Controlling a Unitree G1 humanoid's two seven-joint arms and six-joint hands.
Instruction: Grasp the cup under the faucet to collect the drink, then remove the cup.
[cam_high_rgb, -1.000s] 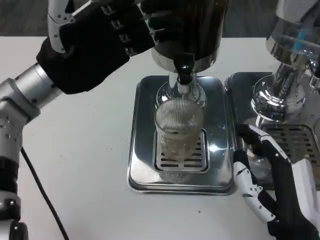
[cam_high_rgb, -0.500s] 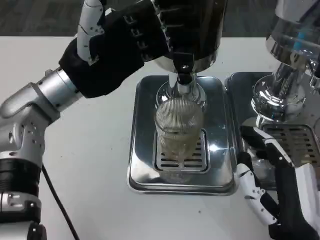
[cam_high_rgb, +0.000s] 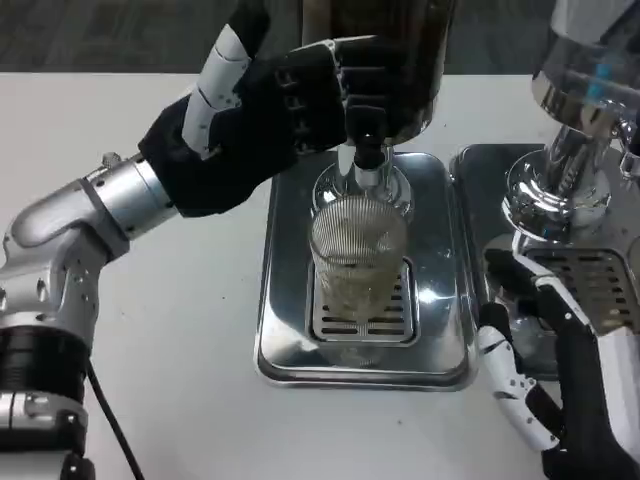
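A clear ribbed cup (cam_high_rgb: 357, 262) stands upright on the grate of the silver drip tray (cam_high_rgb: 285, 300), directly under the black faucet (cam_high_rgb: 366, 140) of the dark dispenser (cam_high_rgb: 385, 50). A little pale liquid shows in its lower part. My left hand (cam_high_rgb: 262, 115) is raised at the upper left, its fingers curled against the faucet and the dispenser's base. My right hand (cam_high_rgb: 545, 370) lies low at the right, beside the tray's right edge, fingers spread and holding nothing, apart from the cup.
A second chrome dispenser (cam_high_rgb: 580, 110) with its own drip tray (cam_high_rgb: 600, 280) stands at the right, close behind my right hand. Bare white table (cam_high_rgb: 170, 330) stretches to the left and front of the tray.
My left hand has swung right and down from the dispenser's upper left to the faucet. The cup has stayed put. My right hand has barely shifted.
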